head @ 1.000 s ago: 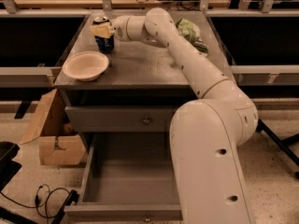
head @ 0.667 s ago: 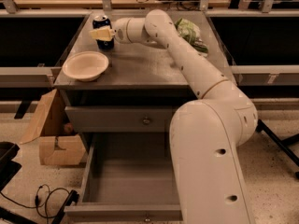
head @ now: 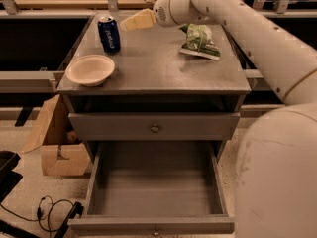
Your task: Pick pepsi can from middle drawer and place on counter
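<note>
The pepsi can (head: 109,33), dark blue with a silver lid, stands upright on the grey counter (head: 158,66) at its back left. My gripper (head: 132,22) hovers just to the right of the can, level with its top and apart from it. The arm reaches in from the right across the back of the counter. Below, the middle drawer (head: 153,190) is pulled out, and its grey floor is bare.
A pale bowl (head: 90,69) sits at the counter's front left, in front of the can. A green-white snack bag (head: 199,39) lies at the back right. A closed drawer front with a knob (head: 155,128) is above the open drawer. A cardboard box (head: 52,143) and cables (head: 49,209) are on the floor at left.
My gripper was at the can at the counter's back left. It has let go and drawn away to the right; the can stays standing where it was.
</note>
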Motion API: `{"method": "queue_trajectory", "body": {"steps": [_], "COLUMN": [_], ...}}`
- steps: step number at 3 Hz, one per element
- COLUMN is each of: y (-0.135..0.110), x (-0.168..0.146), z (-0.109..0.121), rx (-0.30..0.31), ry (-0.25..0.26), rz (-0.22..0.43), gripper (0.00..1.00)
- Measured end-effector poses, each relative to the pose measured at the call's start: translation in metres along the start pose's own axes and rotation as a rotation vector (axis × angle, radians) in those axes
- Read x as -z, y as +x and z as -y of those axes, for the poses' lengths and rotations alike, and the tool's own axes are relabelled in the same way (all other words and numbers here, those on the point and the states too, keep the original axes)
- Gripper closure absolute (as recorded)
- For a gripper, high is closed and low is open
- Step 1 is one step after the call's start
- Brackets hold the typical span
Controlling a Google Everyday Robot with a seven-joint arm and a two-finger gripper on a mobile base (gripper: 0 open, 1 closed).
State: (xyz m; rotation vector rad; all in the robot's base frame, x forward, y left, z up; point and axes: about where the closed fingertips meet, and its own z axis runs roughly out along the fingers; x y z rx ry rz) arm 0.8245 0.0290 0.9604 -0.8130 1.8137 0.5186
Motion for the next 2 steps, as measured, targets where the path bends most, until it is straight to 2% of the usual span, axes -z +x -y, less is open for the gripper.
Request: {"method": "queue_trajectory", "body": {"steps": [1, 2], "y": [0.025, 0.066], "x": [0.093, 0.186], "z": [-0.009, -0.037], "rx": [-0.077, -0.195], "ry": [0.057, 0.178], "rz": [-0.148, -0.301], "gripper": [0.00, 0.00]}}
